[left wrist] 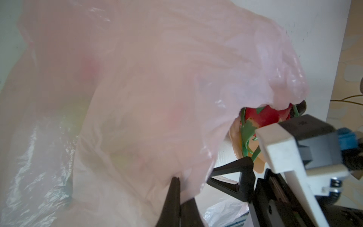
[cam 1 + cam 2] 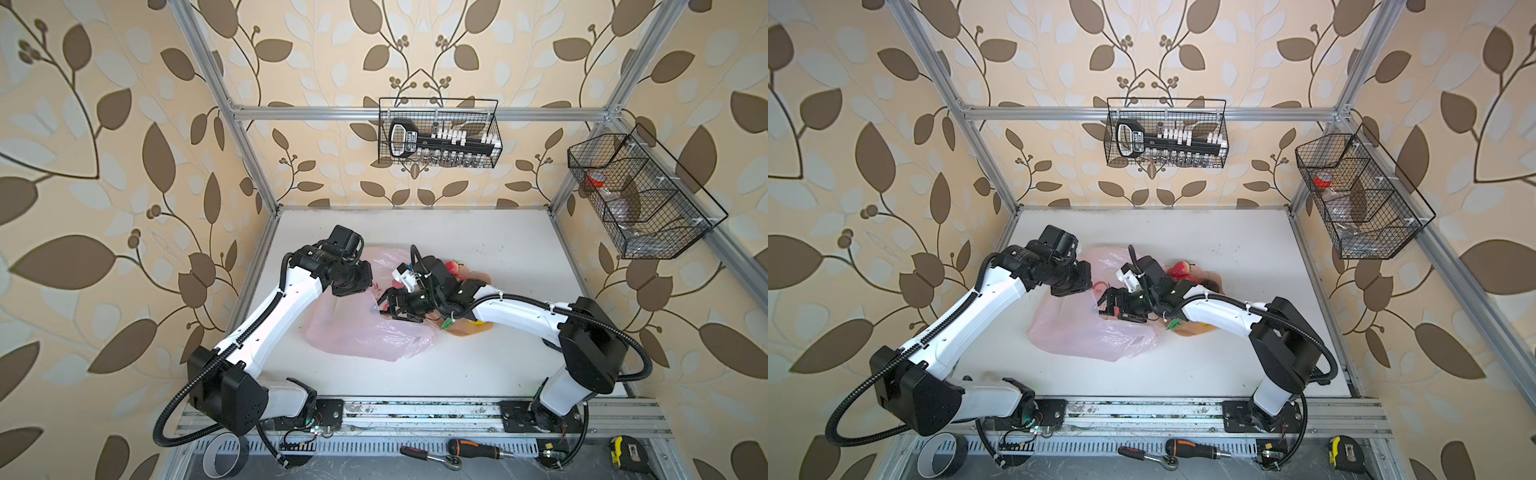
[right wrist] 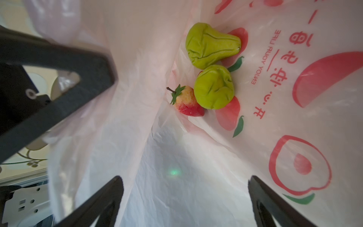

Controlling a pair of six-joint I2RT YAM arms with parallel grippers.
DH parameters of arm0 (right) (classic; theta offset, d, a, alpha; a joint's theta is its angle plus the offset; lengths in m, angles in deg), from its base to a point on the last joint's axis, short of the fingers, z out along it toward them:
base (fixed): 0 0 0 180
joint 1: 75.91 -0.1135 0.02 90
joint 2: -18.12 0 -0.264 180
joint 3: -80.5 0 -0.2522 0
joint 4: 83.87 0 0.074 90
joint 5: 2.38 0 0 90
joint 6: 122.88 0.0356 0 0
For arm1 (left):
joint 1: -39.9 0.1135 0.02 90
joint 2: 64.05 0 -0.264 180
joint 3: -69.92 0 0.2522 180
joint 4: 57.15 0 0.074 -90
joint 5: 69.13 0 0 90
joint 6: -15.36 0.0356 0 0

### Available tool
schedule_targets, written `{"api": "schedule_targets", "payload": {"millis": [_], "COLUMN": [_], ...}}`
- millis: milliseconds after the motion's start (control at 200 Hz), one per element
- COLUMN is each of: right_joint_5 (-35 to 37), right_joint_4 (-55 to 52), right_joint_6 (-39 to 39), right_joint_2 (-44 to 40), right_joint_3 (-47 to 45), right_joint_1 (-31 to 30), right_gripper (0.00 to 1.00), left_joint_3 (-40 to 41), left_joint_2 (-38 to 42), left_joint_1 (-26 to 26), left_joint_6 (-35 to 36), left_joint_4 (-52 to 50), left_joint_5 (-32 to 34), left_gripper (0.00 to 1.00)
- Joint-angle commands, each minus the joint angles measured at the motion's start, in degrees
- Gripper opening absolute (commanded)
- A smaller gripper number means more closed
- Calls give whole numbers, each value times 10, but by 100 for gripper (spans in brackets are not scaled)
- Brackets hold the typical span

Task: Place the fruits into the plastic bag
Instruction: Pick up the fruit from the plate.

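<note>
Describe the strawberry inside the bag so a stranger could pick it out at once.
Find the pale-pink plastic bag lying on the white table. In the right wrist view, look inside it, by its red-printed wall. The strawberry is the small red fruit with a green leafy cap and stalk, lying beside two plain green pears.
</note>
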Motion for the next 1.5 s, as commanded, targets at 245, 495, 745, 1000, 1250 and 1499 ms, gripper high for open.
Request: {"api": "schedule_targets", "payload": {"millis": [245, 495, 745, 1000, 1250, 1499], "right_joint_5": [71, 72, 82, 112, 213, 233], "right_joint_4": [-26, -71, -159, -287, -421, -430], "right_joint_6": [13, -3, -36, -99, -160, -163], "right_joint_2": [-84, -138, -217, -292, -333, -337], "right_joint_3": [-62, -80, -106, -113, -102, -103], "right_joint_1": [48, 65, 114, 197, 288, 317], "right_gripper": [100, 100, 99, 99, 97, 93], "left_joint_3": [-8, -10, -12, -14, -12, -7], "left_joint_2": [4, 3, 0, 0, 3, 8], "left_joint_1": [-4, -3, -3, -3, -3, -3], "left_joint_6": [16, 16, 16, 18, 20, 21], "left_joint_4": [8, 10, 11, 13, 13, 13], "left_joint_5": [-20, -22, -25, -27, -28, -28], "left_gripper": [0, 0, 0, 0, 0, 0]}}
